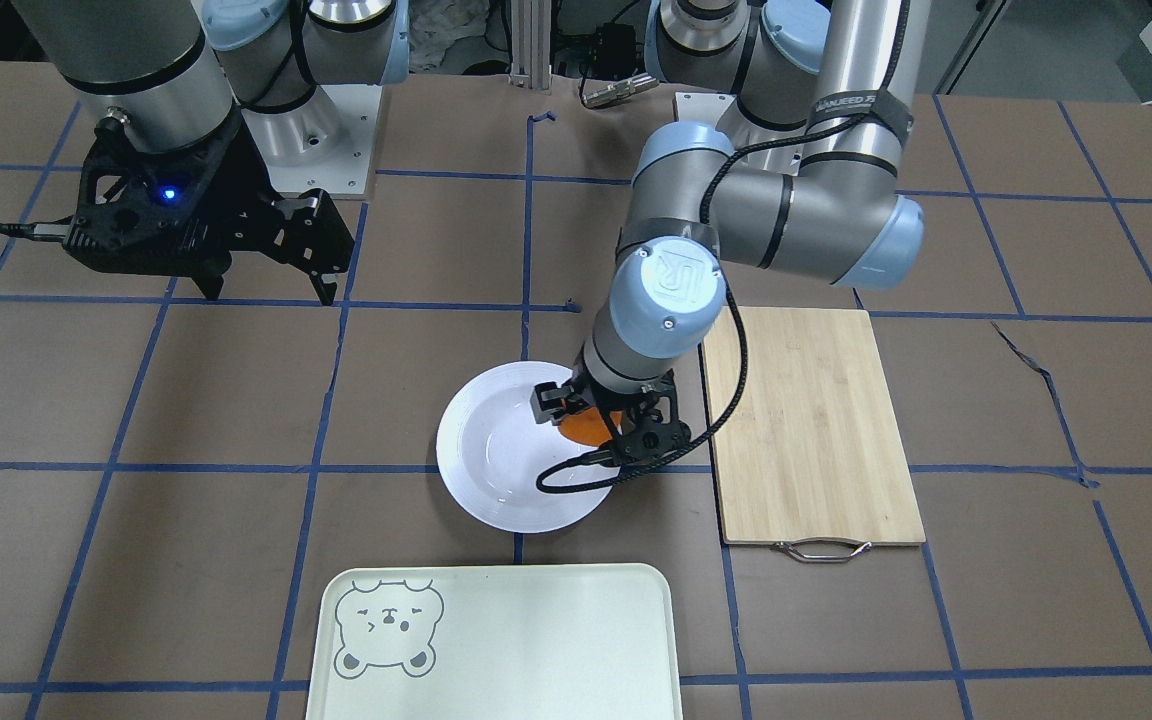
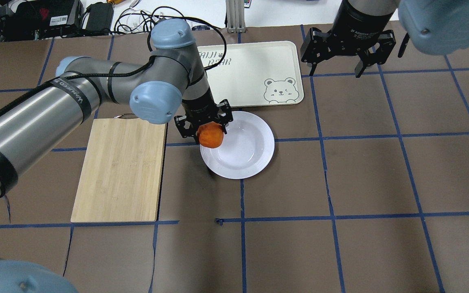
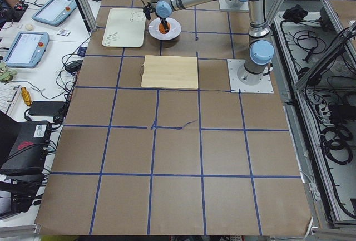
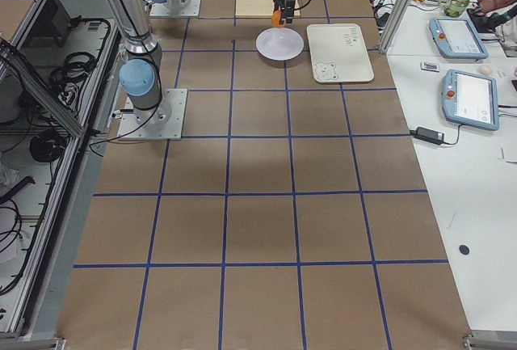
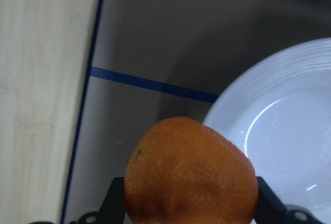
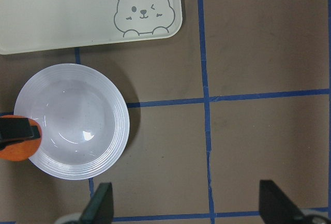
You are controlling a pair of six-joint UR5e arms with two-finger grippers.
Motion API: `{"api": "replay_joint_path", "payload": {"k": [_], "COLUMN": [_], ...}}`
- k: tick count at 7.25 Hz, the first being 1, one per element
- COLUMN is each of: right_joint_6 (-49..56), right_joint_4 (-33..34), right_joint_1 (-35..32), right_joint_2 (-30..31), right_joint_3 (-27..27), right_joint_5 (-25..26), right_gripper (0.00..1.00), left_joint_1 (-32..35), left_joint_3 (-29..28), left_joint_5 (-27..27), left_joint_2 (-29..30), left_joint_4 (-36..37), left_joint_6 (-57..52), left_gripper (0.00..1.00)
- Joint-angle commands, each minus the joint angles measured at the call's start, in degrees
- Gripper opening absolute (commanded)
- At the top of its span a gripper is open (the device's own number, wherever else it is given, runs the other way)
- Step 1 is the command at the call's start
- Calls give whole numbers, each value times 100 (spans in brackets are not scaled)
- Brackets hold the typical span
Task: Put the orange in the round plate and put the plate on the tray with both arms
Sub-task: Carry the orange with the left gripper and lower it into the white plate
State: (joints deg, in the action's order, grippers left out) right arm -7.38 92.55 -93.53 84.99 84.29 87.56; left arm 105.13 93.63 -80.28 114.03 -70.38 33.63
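Observation:
My left gripper is shut on the orange and holds it in the air over the left rim of the white round plate. In the left wrist view the orange fills the bottom, with the plate to its right. The front-facing view shows the orange under the gripper, above the plate. The pale tray with its bear drawing lies just beyond the plate. My right gripper hangs open and empty at the far right, beside the tray.
A bamboo cutting board with a metal handle lies left of the plate. Blue tape lines cross the brown table cover. In the right wrist view the plate and the tray lie below the open fingers.

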Motion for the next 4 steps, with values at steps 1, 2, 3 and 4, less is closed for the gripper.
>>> {"api": "replay_joint_path", "payload": {"k": [1,2,3,4], "right_joint_6": [0,0,0,0], "right_joint_4": [0,0,0,0], "right_joint_1": [-7,-7,-7,-7], "right_joint_2": [0,0,-9,-9], "right_joint_3": [0,0,0,0], "right_joint_5": [7,7,16,16], "right_gripper": [100,100,100,100], "left_joint_1": [385,420,421,421], "left_joint_3": [155,217,235,235], "left_joint_5": [223,206,205,162], "left_joint_2": [268,356,418,453], "left_joint_4": [733,841,833,816], "left_joint_6": [573,566,531,513], "left_gripper": [0,0,21,99]}}
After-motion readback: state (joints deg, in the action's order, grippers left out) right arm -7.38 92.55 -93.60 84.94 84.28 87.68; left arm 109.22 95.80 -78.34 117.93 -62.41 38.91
